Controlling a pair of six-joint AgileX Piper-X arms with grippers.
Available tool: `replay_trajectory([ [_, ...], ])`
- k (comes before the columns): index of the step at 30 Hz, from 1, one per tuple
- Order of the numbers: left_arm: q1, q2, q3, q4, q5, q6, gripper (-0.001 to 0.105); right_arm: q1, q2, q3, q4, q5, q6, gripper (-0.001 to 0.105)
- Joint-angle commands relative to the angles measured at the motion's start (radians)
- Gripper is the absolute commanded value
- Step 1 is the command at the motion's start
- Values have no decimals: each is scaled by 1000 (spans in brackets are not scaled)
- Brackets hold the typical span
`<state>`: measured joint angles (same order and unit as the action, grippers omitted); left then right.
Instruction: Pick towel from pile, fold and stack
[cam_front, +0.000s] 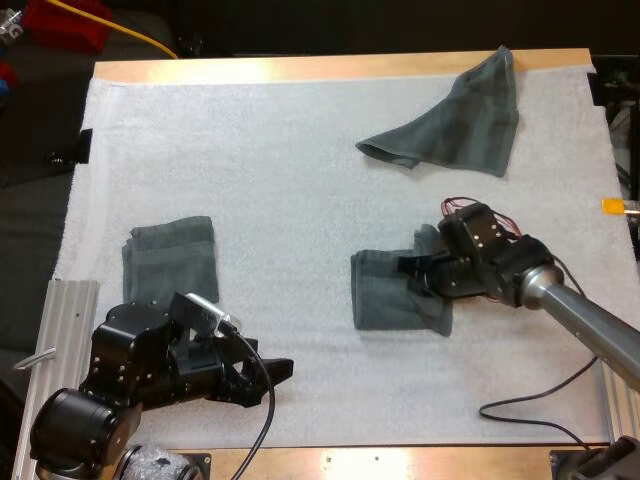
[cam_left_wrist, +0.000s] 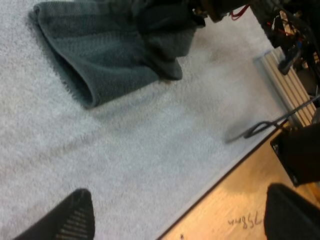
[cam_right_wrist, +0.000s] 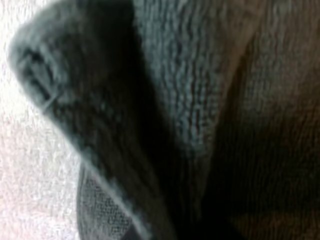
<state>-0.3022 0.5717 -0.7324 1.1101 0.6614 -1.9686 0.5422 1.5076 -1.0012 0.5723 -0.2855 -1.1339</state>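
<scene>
A dark grey-green towel (cam_front: 385, 295) lies partly folded on the white mat (cam_front: 270, 160), right of centre. My right gripper (cam_front: 415, 268) is at its right edge, shut on a raised, bunched flap of the cloth; the towel's weave (cam_right_wrist: 200, 100) sits right against that wrist camera. A folded towel (cam_front: 170, 258) rests at the left of the mat. A crumpled towel (cam_front: 455, 115) lies at the far right corner. My left gripper (cam_front: 280, 370) hovers high over the mat's near side, open with nothing in it. The left wrist view looks over bare mat toward the middle towel (cam_left_wrist: 105, 55), with the left gripper (cam_left_wrist: 180, 212) in front.
A ribbed aluminium rail (cam_front: 60, 320) runs along the near left edge of the mat. A black cable (cam_front: 520, 410) loops on the mat near the right front. The wooden table edge (cam_left_wrist: 235, 200) lies just past the left gripper.
</scene>
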Motion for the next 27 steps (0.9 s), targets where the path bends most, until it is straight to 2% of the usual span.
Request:
replay_trajectory([
  [1,-2,-5,-7,10,8,-4,68,1,8,-8,-19,-31,10,3],
  [7,-2,-5,-7,14,8,-2,68,26,44,-8,-76,-63,33,3],
  [18,-2,-5,-7,14,8,-2,68,61,127,-8,-146,-55,65,3],
  [27,-2,-5,-7,14,6,-2,68,61,129,-8,-150,-32,68,3],
])
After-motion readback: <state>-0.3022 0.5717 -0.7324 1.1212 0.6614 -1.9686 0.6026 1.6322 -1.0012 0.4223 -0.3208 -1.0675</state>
